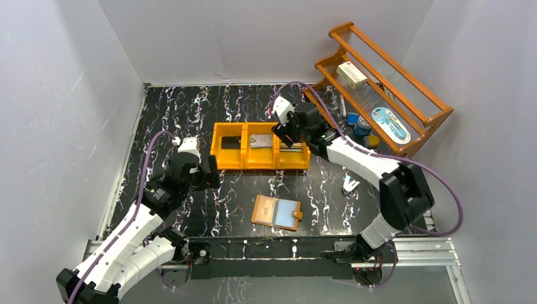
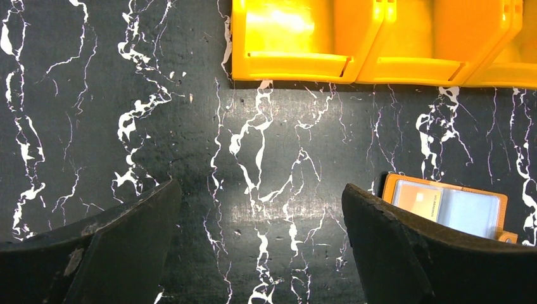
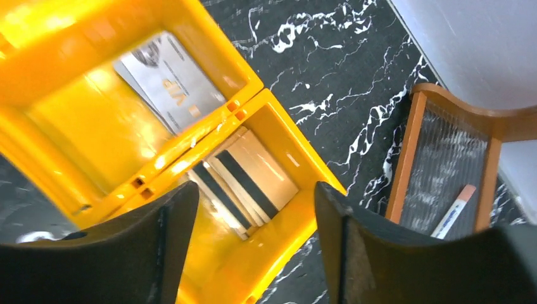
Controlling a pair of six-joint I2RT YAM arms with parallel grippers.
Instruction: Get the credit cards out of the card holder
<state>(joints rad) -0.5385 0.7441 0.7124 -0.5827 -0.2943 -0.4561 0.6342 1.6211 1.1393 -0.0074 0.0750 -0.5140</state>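
Centre left, the left gripper [image 1: 208,172] is hanging wide open, empty. Lower centre, the card holder [image 1: 277,212] is lying open. Above it, the right gripper [image 1: 286,132] is hovering, jaws parted and empty, over a striped credit card [image 3: 244,182] in the orange bin [image 1: 253,162].

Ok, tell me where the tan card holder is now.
In the top view, the small tan leather folding card holder lies open centrally, on the near side of the orange three-compartment plastic bin.
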